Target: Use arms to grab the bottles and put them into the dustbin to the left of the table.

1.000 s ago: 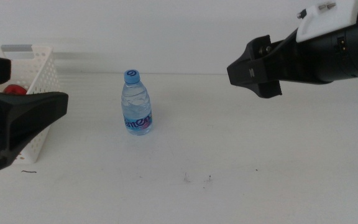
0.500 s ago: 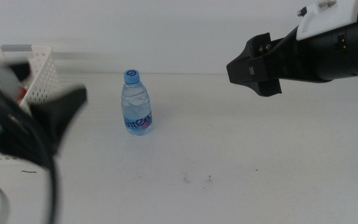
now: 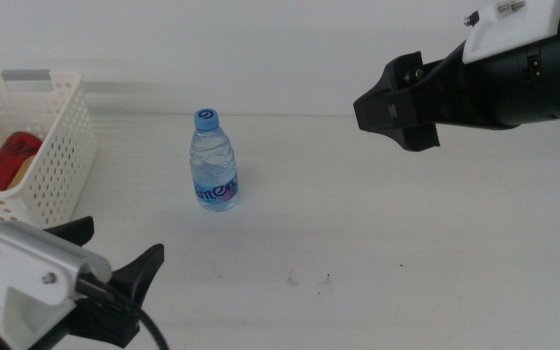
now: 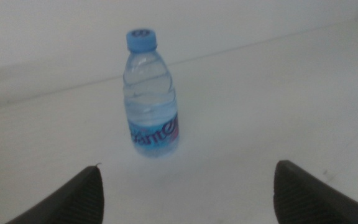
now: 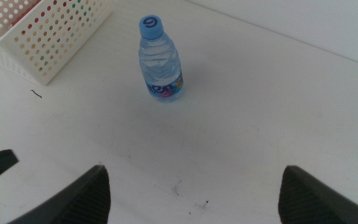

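- Left gripper (image 4: 185, 186) fingers spread open, the small clear blue-capped water bottle (image 4: 150, 99) ahead between them: I risk toppling it approaching off-centre.
- Right gripper (image 5: 191, 193) fingers open, waiting above.

Water bottle (image 3: 214, 161) upright on the table (image 3: 377, 233) left of centre, dustbin (image 3: 42, 160) at far left holding a can (image 3: 8, 160), left gripper (image 3: 124, 267) near left, right gripper (image 3: 397, 107) far right above the table.

The left hand (image 3: 115, 262) has swung away from the white perforated plastic dustbin (image 3: 52, 156), down to the near left of the worktop (image 3: 377, 224), uncovering the red can (image 3: 8, 157) inside.
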Controlling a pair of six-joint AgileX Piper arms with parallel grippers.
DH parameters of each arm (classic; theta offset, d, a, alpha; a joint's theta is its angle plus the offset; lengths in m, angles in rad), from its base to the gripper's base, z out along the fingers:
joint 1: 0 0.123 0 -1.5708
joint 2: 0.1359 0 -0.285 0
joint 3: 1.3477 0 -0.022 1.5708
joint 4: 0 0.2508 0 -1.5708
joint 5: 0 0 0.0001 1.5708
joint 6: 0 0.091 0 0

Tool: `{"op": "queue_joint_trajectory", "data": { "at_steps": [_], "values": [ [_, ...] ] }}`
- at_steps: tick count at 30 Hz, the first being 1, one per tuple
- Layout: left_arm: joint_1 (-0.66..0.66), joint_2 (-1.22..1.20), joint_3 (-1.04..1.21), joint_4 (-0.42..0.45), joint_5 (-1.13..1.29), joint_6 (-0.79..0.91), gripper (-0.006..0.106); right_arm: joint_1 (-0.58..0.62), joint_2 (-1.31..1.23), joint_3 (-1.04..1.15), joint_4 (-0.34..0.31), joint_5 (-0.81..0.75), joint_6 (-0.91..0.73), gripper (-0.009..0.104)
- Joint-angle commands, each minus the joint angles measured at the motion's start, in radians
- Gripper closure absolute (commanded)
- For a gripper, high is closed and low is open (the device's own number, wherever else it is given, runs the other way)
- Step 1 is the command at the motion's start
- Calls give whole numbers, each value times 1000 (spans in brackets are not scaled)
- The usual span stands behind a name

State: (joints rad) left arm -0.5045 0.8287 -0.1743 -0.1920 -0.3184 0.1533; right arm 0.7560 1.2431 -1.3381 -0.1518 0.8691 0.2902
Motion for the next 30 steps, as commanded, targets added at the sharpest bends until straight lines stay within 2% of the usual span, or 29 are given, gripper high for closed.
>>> {"op": "queue_joint_trajectory", "data": {
  "at_steps": [1,5,15,24,30],
  "values": [
    [-5,50,21,-7,-74,7,7,0,-1,-6,-3,-9,-10,4],
    [-5,164,23,20,-195,2,7,0,-1,-6,-3,-9,-10,4],
    [-5,523,12,26,-622,-32,7,0,-1,-6,-3,-9,-10,4],
    [2,791,-145,1,-655,-103,7,0,-1,-6,-3,-9,-10,4],
    [57,1002,-314,91,-690,-162,7,0,-1,-6,-3,-9,-10,4]
  ]
}}
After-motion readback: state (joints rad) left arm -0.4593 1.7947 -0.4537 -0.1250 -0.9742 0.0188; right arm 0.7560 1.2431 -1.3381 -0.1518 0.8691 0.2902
